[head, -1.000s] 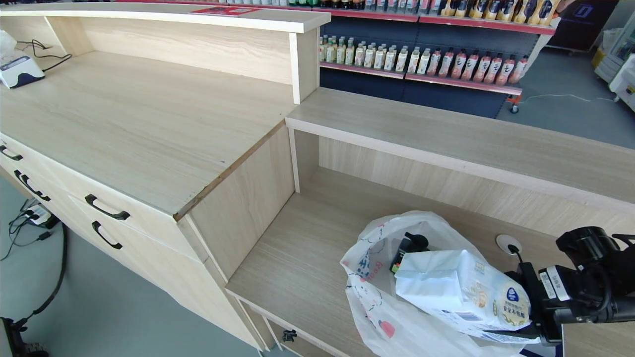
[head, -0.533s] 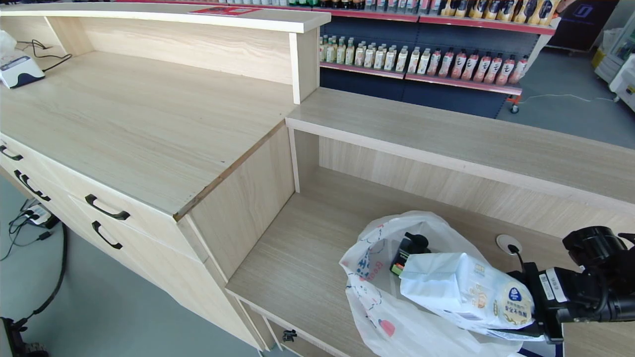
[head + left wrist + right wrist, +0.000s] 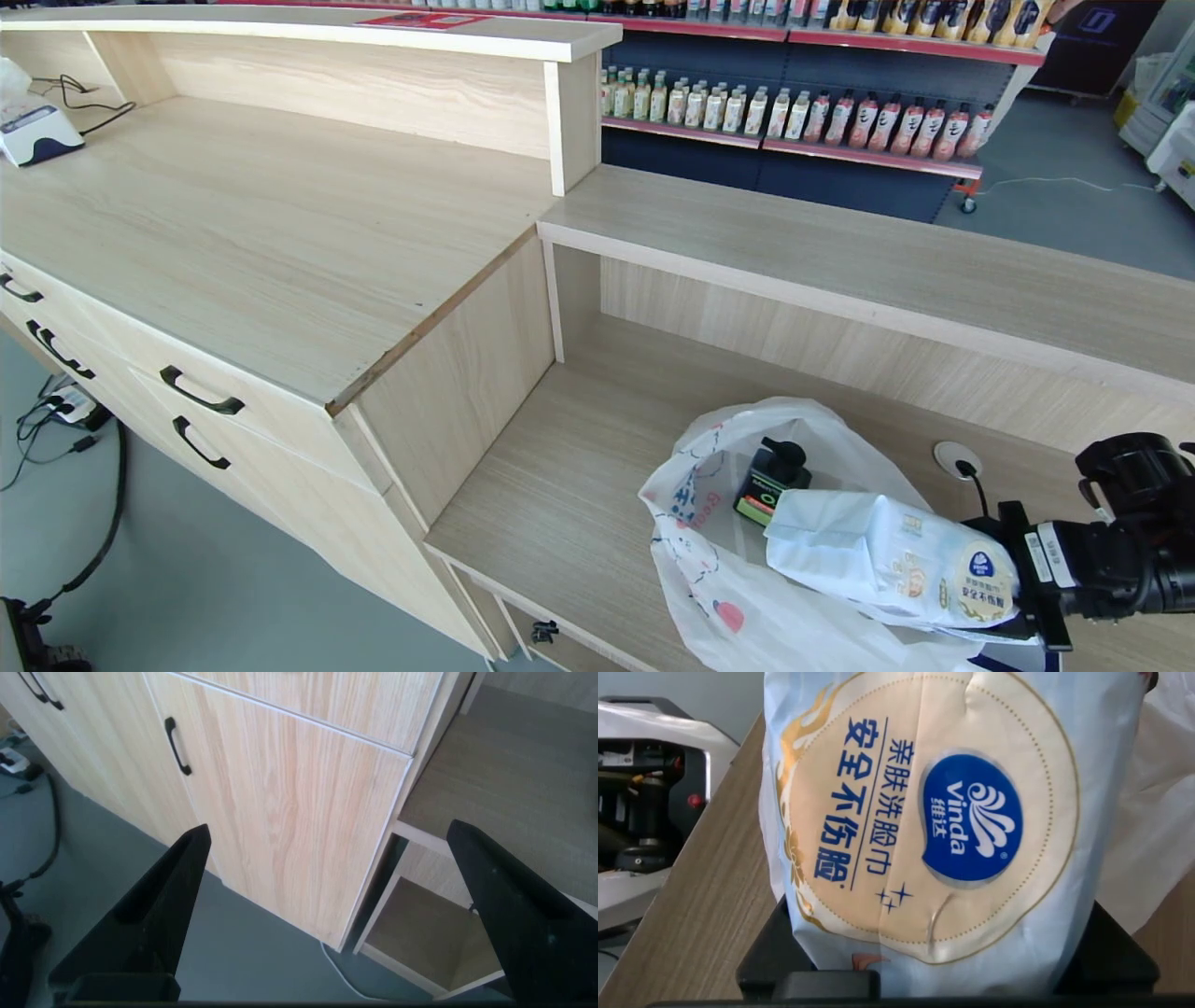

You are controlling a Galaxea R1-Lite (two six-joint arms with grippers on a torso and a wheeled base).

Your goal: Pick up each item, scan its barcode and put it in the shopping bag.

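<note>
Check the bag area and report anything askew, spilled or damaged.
Nothing looks spilled or torn. The tissue pack lies slanted across the shopping bag's open mouth, held at one end by the right gripper, with its other end over a dark item already in the bag.

Bottles (image 3: 794,112) line red shelves (image 3: 840,154) behind the wooden counter (image 3: 233,224).

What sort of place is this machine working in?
Probably a shop checkout: a pale wooden counter, red-edged shelves of bottled drinks behind it, and a white plastic shopping bag with a white soft pack held at its mouth.
</note>
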